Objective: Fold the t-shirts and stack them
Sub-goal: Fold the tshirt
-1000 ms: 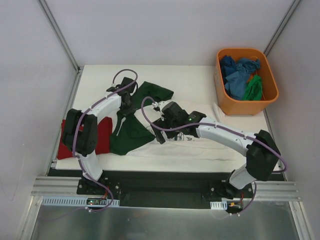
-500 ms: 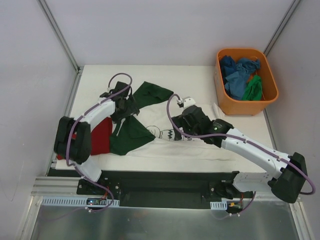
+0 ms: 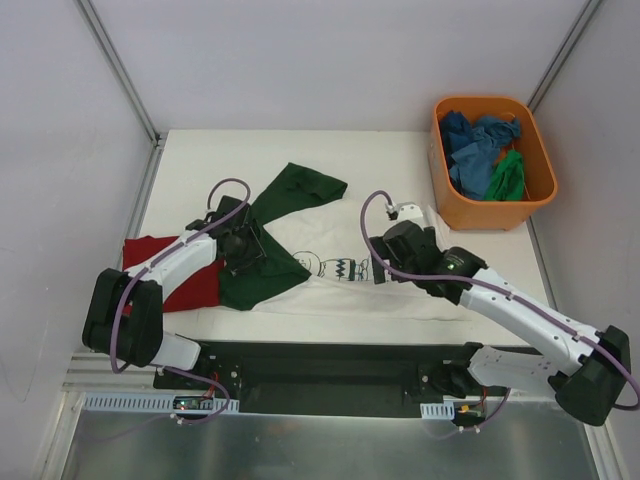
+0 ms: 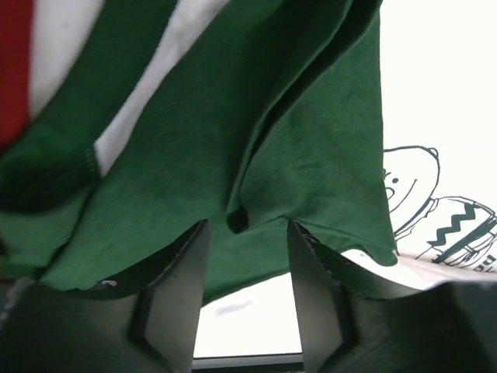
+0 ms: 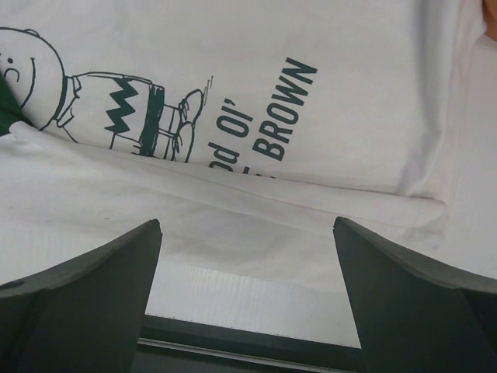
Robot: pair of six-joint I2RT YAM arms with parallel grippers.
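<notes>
We let go of the green sleeve and draw both arms back.
Our left gripper (image 4: pixel 248 229) hangs part open over the green flap of the white printed t-shirt (image 3: pixel 335 285), clamping nothing; a second ago it was pinched shut nearer the far edge. Our right gripper (image 5: pixel 245 225), spread wide and empty, has slid toward the right edge of the desk (image 3: pixel 380 160). The shirt lies along the near edge, the red t-shirt (image 3: pixel 150 250) beside it at the left edge. We judge one fold laid, with more folds to come.
</notes>
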